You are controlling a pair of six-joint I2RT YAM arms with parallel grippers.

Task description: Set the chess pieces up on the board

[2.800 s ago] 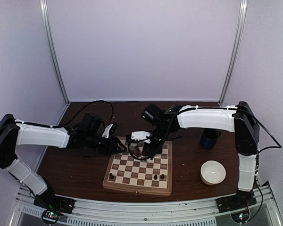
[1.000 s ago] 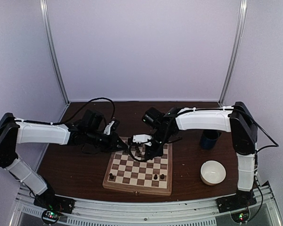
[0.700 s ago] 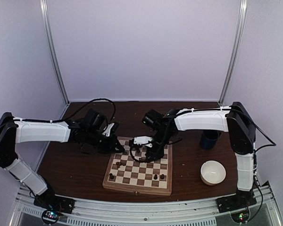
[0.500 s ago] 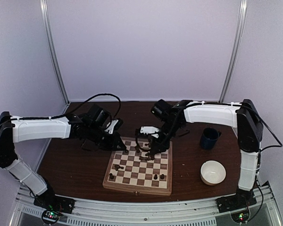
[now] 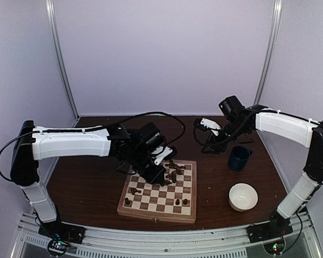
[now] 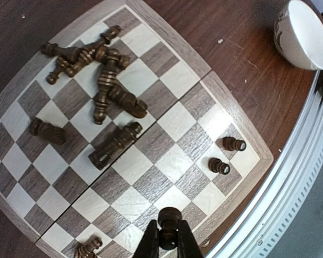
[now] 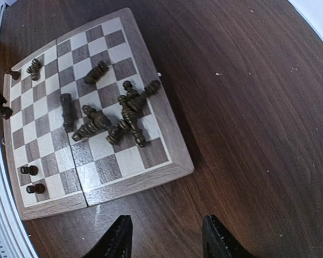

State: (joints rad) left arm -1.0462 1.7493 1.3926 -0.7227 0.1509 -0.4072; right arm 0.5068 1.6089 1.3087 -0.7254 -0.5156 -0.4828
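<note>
The board (image 5: 156,215) lies at the table's middle front. A heap of fallen dark chess pieces (image 5: 172,172) covers its far right squares; a few pieces stand upright along the near edge (image 5: 181,202). My left gripper (image 5: 157,174) hangs over the board, shut on one dark chess piece (image 6: 169,221), held above the squares. The left wrist view shows the board's border (image 6: 167,36), the heap (image 6: 102,75) and two upright pieces (image 6: 226,155). My right gripper (image 5: 204,141) is open and empty above bare table to the right of the board. Its wrist view shows its open gripper (image 7: 164,242), the board (image 7: 140,180) and the heap (image 7: 121,115).
A dark blue cup (image 5: 239,157) stands at the right, just beside the right gripper. A white bowl (image 5: 243,196) sits at the front right, also in the left wrist view (image 6: 304,32). The metal table rail runs along the near edge.
My left arm has swung right from the board's far left corner to over the board. My right arm has pulled off the heap, up and back right, toward the blue cup.
</note>
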